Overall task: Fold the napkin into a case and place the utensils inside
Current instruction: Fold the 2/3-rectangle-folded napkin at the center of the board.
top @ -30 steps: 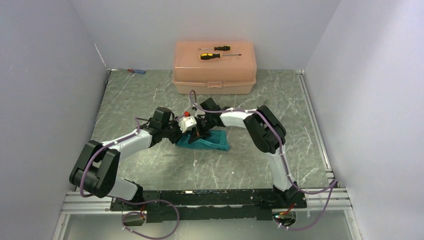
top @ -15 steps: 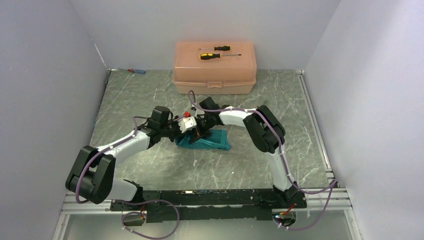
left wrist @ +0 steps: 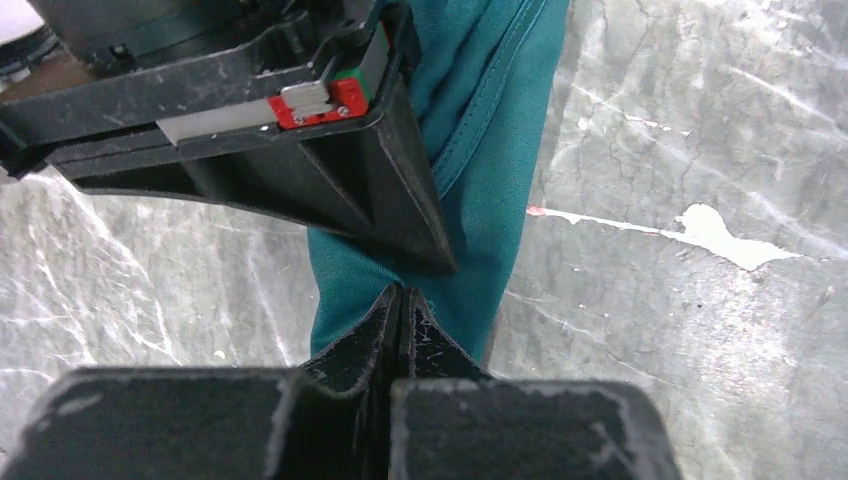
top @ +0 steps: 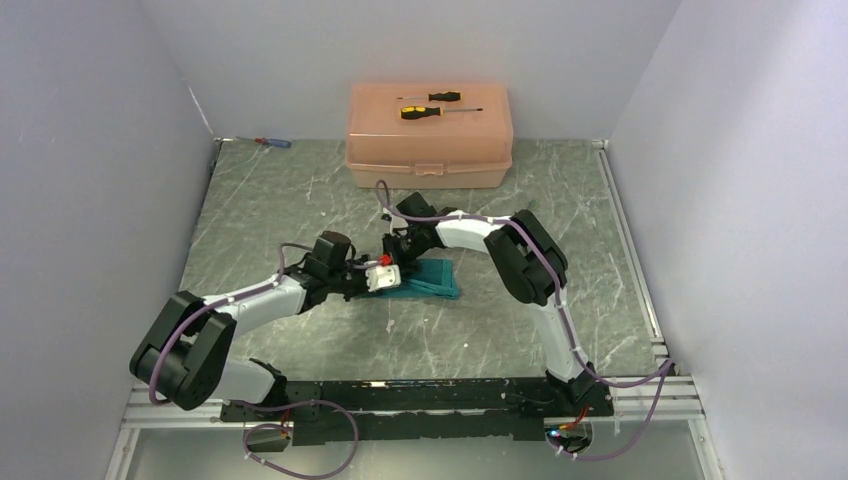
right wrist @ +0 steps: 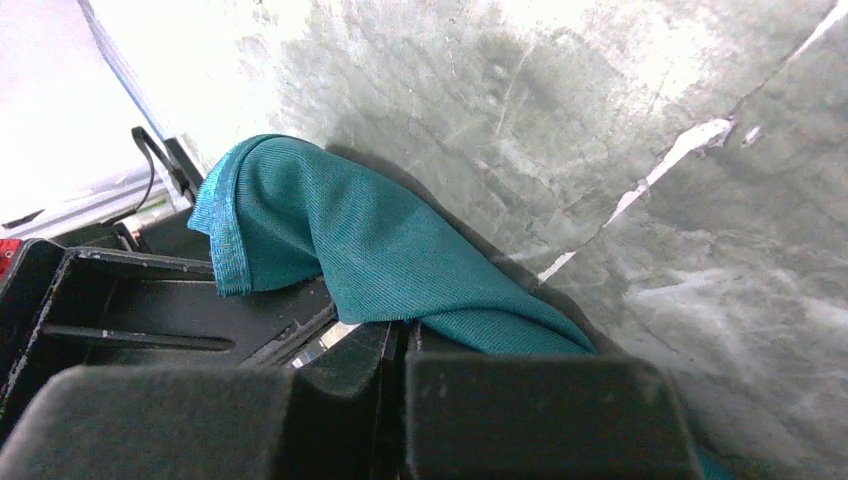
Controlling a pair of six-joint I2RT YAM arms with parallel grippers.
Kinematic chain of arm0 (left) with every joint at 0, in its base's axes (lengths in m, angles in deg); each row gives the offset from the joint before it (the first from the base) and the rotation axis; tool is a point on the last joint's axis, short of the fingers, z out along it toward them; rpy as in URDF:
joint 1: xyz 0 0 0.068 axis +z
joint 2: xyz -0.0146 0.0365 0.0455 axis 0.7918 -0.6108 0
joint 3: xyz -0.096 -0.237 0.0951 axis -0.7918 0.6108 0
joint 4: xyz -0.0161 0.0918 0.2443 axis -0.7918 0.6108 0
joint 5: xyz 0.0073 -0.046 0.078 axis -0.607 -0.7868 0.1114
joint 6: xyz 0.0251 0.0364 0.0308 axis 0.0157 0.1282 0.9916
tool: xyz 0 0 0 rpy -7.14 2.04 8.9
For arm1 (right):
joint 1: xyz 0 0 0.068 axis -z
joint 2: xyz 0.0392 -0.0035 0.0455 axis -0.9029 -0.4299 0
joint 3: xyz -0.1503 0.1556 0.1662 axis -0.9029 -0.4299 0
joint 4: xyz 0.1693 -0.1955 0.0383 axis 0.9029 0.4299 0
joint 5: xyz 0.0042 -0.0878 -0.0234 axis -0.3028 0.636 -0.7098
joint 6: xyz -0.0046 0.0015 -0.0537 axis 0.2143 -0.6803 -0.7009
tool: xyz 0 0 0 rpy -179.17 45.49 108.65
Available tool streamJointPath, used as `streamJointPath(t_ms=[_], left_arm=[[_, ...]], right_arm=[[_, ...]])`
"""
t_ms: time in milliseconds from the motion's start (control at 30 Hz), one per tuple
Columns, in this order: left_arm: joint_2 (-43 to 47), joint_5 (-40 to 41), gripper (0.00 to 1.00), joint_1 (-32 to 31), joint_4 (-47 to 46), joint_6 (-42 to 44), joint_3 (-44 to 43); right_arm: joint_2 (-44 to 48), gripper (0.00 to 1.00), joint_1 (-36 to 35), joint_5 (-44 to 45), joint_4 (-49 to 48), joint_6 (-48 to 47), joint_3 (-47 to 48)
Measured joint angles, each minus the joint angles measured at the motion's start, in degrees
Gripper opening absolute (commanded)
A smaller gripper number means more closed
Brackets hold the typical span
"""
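Observation:
The teal napkin (top: pixel 430 280) lies bunched on the table between my two grippers. My left gripper (top: pixel 388 280) is at its left end. In the left wrist view the gripper's jaws (left wrist: pixel 402 296) are pressed together at the napkin (left wrist: pixel 480 180), which runs on beneath them. My right gripper (top: pixel 402 252) comes down from behind, and its tip shows in the left wrist view (left wrist: pixel 435 255). In the right wrist view its shut jaws (right wrist: pixel 402 335) hold a raised fold of the napkin (right wrist: pixel 380 250), whose hem drapes over the left gripper's body. The spoon and fork are out of view.
A peach plastic box (top: pixel 430 140) stands at the back with two yellow-and-black screwdrivers (top: pixel 435 105) on its lid. A small red-and-blue screwdriver (top: pixel 272 142) lies at the back left. Walls close in both sides.
My left gripper has moved toward the near side, onto the napkin's left end. The right gripper has hardly moved. Less of the napkin's left part shows.

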Motion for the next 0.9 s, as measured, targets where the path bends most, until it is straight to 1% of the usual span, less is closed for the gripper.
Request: streamJointPath(t_ms=[267, 467, 633, 700, 767, 900], left_arm=[[-0.1, 1.8, 0.03, -1.1, -2.3, 6.1, 2.3], [-0.8, 2.0, 0.03, -1.1, -3.7, 12.1, 4.1], [-1.7, 2.4, 0.03, -1.1, -3.6, 18.1, 4.3], [-1.8, 2.5, 0.03, -1.1, -3.2, 19.8, 4.3], [-2.0, 2.4, 0.03, -1.1, -3.1, 21.2, 4.2], [-2.8, 1.6, 0.03, -1.4, -3.0, 23.5, 4.1]], right_arm=[[-3.6, 0.00, 0.0, -2.8, 3.3, -0.6, 5.4], [-6.7, 0.00, 0.5, -7.8, 5.1, -2.6, 8.5], [-7.3, 0.23, 0.9, -9.6, 5.6, -4.3, 9.1], [-7.0, 0.29, 1.1, -10.4, 5.1, -4.8, 8.7], [-5.7, 0.34, 1.7, -10.9, 4.2, -5.4, 6.8], [-1.4, 0.39, 2.8, -9.6, 1.8, -7.2, 2.6]])
